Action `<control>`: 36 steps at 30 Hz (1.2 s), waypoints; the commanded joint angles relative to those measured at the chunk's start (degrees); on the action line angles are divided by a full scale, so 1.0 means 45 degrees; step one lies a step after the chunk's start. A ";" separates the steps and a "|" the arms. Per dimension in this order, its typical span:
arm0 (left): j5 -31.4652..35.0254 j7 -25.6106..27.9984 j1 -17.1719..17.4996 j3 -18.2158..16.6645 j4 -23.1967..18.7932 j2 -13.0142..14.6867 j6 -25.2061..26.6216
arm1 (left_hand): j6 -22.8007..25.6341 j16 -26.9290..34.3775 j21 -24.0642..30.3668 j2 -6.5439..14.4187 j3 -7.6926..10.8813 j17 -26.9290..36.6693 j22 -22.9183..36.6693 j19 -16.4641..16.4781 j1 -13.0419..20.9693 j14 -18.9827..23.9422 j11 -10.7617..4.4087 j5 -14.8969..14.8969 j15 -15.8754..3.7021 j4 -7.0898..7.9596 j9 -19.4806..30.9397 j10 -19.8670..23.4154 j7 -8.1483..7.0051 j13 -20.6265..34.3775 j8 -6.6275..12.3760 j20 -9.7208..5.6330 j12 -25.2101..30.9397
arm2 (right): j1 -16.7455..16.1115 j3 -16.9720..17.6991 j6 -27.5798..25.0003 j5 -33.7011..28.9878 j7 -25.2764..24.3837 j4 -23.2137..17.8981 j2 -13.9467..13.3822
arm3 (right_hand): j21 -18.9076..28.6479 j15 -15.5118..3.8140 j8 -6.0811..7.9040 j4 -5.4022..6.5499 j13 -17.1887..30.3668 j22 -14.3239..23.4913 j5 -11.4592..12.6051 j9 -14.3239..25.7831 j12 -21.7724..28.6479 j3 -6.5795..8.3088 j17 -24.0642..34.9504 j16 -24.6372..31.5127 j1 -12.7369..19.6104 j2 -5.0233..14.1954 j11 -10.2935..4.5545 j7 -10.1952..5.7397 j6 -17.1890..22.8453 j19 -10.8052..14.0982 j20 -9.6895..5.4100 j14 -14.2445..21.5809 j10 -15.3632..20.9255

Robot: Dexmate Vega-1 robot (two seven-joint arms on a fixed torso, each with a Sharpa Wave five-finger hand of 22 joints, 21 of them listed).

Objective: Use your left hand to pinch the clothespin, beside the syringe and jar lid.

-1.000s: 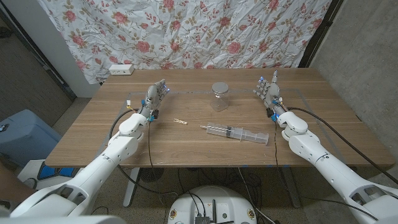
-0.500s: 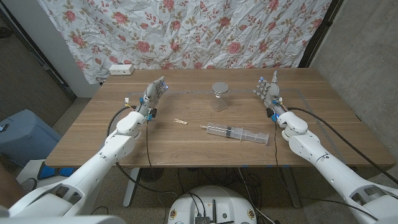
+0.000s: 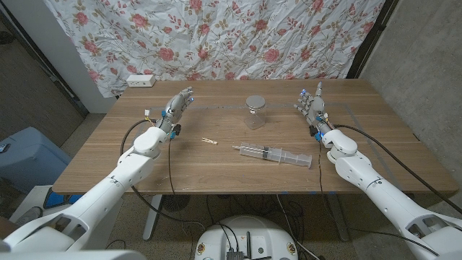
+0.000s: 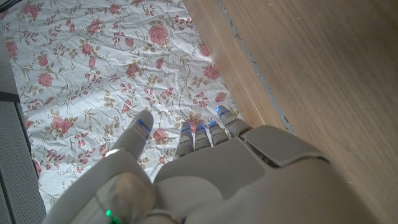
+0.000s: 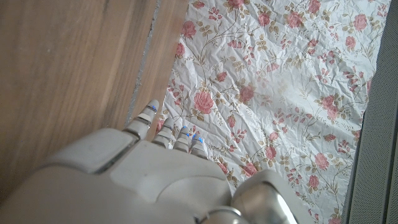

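Small wooden clothespin (image 3: 210, 141) lies flat near syringe (image 3: 273, 154).

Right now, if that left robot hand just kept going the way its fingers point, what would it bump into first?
Probably nothing on the table. The left robot hand points toward the far edge and the flowered cloth behind it. The clothespin lies off to the side, though depth is hard to judge.

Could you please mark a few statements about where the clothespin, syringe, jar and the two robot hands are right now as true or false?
1. The left robot hand holds the clothespin. False: it is open, apart from the clothespin lying on the table.
2. The syringe lies on the table between the two arms. True.
3. The jar lies tipped over. False: it stands upright.
4. The right robot hand holds nothing. True.
5. The clothespin rests on top of the syringe. False: it lies apart, to its left.
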 commanded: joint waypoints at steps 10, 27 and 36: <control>0.2566 -0.0007 -0.0499 0.0644 0.0513 0.0955 -0.0888 | 0.0733 0.0066 0.0094 -0.0202 0.0094 0.0066 0.0012 0.0482 0.1006 0.0473 -0.0261 -0.0049 -0.0271 -0.0756 0.0048 0.0813 -0.0165 0.0061 0.0235 -0.0448 0.0165 | 0.0003 -0.0004 0.0015 -0.0005 0.0001 0.0013 0.0009 | 0.0050 -0.0444 0.0076 -0.0004 0.0032 0.0056 0.0055 0.0028 0.0091 -0.0053 0.0042 0.0061 0.0000 0.0918 -0.0114 -0.0078 -0.0035 0.0052 -0.0011 -0.0116 -0.0008; 0.5706 0.0861 -0.0821 0.1091 0.0759 0.2065 -0.1707 | 0.1309 0.0010 0.0036 -0.0163 0.0177 0.0063 0.0021 0.0559 0.1837 0.0596 -0.0446 0.0024 -0.0391 -0.0799 0.0036 0.1430 -0.0222 0.0059 0.0276 -0.0598 0.0195 | 0.0010 -0.0003 0.0017 -0.0003 0.0008 0.0024 0.0009 | 0.0049 -0.0426 0.0074 -0.0003 0.0032 0.0057 0.0056 0.0027 0.0087 -0.0053 0.0042 0.0064 0.0000 0.0920 -0.0103 -0.0093 -0.0041 0.0049 -0.0004 -0.0112 -0.0017; 0.8405 0.2513 -0.1648 0.1611 0.2596 0.2044 -0.4170 | 0.1982 0.0049 0.0103 -0.0473 0.0118 0.0057 0.0016 0.1003 0.2608 0.1007 -0.0844 -0.0004 -0.0680 -0.0846 0.0051 0.2098 -0.0611 0.0064 0.0380 -0.0760 0.0215 | 0.0008 -0.0002 0.0016 -0.0002 0.0008 0.0022 0.0008 | 0.0049 -0.0441 0.0078 -0.0003 0.0032 0.0057 0.0056 0.0027 0.0084 -0.0053 0.0042 0.0065 0.0000 0.0920 -0.0121 -0.0089 -0.0029 0.0048 -0.0006 -0.0111 -0.0025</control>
